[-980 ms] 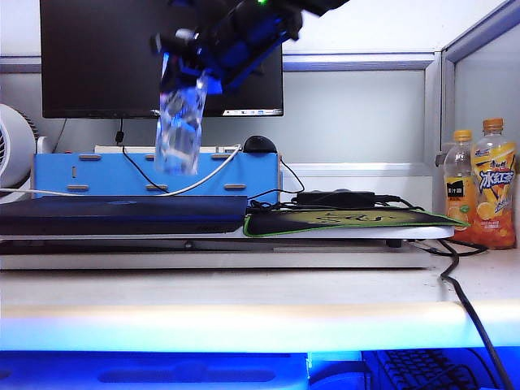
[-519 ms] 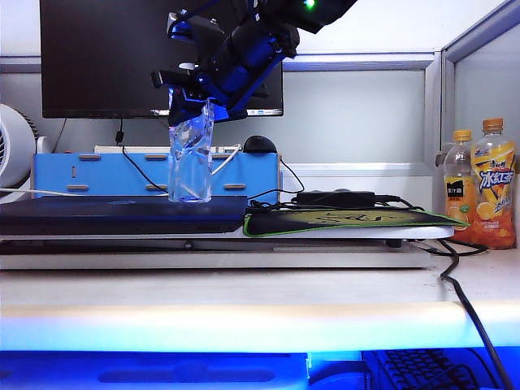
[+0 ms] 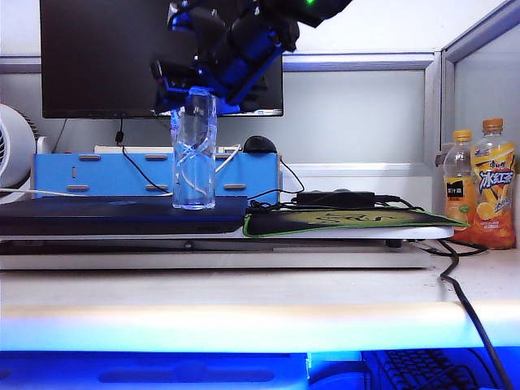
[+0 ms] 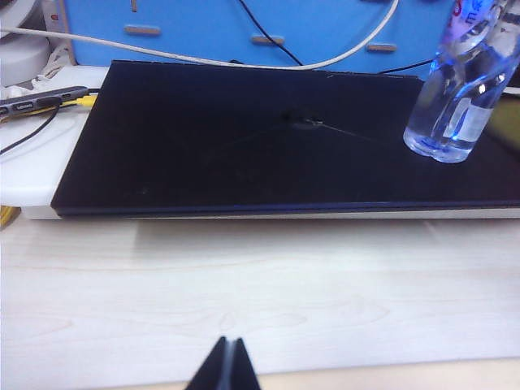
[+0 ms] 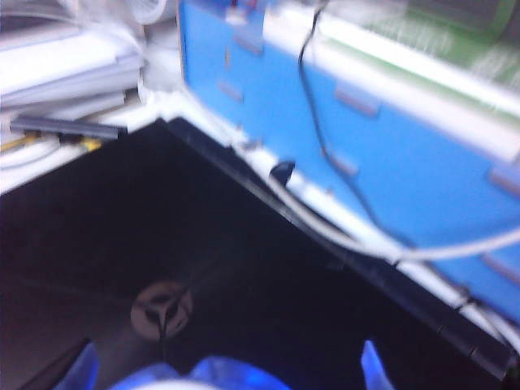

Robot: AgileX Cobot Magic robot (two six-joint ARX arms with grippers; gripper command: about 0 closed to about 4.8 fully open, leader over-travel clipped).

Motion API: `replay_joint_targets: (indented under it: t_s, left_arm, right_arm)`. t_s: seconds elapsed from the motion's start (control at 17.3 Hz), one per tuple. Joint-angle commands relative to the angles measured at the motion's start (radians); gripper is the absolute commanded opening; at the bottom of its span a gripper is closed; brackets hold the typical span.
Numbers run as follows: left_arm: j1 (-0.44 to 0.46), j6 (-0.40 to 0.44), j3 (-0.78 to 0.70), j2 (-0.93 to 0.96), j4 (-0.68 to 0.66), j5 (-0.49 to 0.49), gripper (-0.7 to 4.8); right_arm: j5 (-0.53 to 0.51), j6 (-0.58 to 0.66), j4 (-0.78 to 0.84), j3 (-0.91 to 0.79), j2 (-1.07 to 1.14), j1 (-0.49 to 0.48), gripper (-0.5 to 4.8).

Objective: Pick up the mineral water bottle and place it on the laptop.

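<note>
Laptop (image 3: 122,214) on pale desk (image 3: 244,288)

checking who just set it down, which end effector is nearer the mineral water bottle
Right. The right end effector is at the top of the mineral water bottle, which stands on the laptop. The left end effector is shut, over the desk in front of the laptop.

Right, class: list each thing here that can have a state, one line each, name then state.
mineral water bottle: upright on the laptop, capped
laptop: closed, flat
right gripper: open, around the bottle's top
left gripper: shut, over the bare desk
monitor: dark
two juice bottles: upright, capped
</note>
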Motion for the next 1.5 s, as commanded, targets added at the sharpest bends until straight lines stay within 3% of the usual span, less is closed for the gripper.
replay_joint_targets:
  t_s: [0.06,0.35,0.4,0.52,0.58,0.69,1.04,1.33,1.5]
  left_arm:
    - [0.0,0.001,0.0,-0.002,-0.006,0.006,-0.02]
    - [0.0,0.002,0.0,-0.002,-0.006,0.006,-0.02]
    - [0.0,0.002,0.0,-0.002,-0.006,0.006,-0.02]
    - [0.0,0.002,0.0,-0.002,-0.006,0.006,-0.02]
    - [0.0,0.002,0.0,-0.002,-0.006,0.006,-0.02]
    - [0.0,0.001,0.0,-0.002,-0.006,0.006,-0.02]
    - [0.0,0.002,0.0,-0.002,-0.006,0.006,-0.02]
    - [0.0,0.002,0.0,-0.002,-0.006,0.006,-0.02]
    - [0.0,0.002,0.0,-0.002,-0.006,0.006,-0.02]
  right_arm:
    - [-0.002,-0.023,0.006,0.039,-0.007,0.003,4.45]
    - [0.039,-0.059,-0.036,0.207,-0.011,0.002,4.44]
    - [0.072,-0.061,-0.058,0.257,-0.016,0.002,4.2]
    - [0.114,-0.089,-0.06,0.301,-0.061,0.002,0.45]
    - [0.137,-0.106,-0.061,0.303,-0.104,0.001,-0.04]
    - [0.245,-0.12,-0.133,0.303,-0.213,0.0,-0.05]
    - [0.302,-0.188,-0.286,0.303,-0.548,-0.015,-0.05]
    - [0.307,-0.215,-0.512,0.303,-0.913,-0.014,-0.05]
    - [0.364,-0.218,-0.734,0.303,-1.093,-0.015,-0.05]
